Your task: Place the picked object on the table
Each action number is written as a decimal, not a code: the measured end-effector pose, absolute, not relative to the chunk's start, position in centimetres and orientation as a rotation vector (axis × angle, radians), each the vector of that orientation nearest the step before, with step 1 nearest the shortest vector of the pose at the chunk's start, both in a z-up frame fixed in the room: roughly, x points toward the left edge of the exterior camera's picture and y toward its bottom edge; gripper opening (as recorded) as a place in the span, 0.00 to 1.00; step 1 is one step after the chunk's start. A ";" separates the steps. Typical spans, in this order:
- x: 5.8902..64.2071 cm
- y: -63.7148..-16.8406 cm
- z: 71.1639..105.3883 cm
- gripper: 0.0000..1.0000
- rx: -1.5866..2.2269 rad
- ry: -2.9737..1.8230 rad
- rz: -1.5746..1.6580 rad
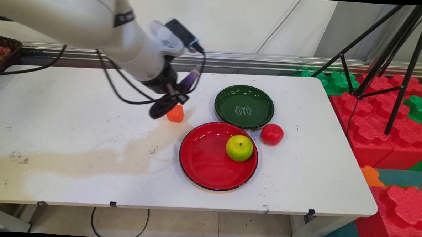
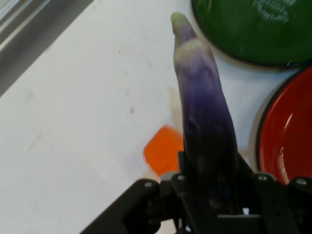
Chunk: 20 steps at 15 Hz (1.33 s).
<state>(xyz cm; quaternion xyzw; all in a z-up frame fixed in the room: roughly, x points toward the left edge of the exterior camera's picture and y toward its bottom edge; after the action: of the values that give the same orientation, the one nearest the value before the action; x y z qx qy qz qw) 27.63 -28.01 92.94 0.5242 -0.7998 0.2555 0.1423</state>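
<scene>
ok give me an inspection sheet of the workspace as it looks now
surface: white table, shadowed by the arm at its near left
things: purple eggplant in the pincer; orange piece below it; green apple on red plate; tomato beside empty green plate
clutter: basket at far left
pincer: shut on the eggplant
cables: black cables hang from the arm
surroundings: tripod, red and green foam blocks

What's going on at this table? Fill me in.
The arm's gripper is shut on a purple eggplant, holding it above the white table, high over a small orange piece. To the side lie an empty green plate and a red plate with a green apple on it. A tomato sits beside both plates.
</scene>
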 end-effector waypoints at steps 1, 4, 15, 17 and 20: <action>28.6 -27.3 92.8 0.00 1.521 -2.323 0.732; 30.5 -25.6 92.1 0.00 1.539 -2.365 0.704; 32.5 -22.7 87.0 0.00 1.645 -2.426 0.577; 32.5 -23.0 85.8 0.00 1.641 -2.441 0.557; 32.3 -23.7 83.8 0.00 1.622 -2.472 0.530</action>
<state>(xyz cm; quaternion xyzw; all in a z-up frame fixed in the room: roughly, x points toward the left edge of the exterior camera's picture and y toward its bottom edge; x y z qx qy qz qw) 32.30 -23.68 83.81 0.5386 -0.8211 0.1761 0.0688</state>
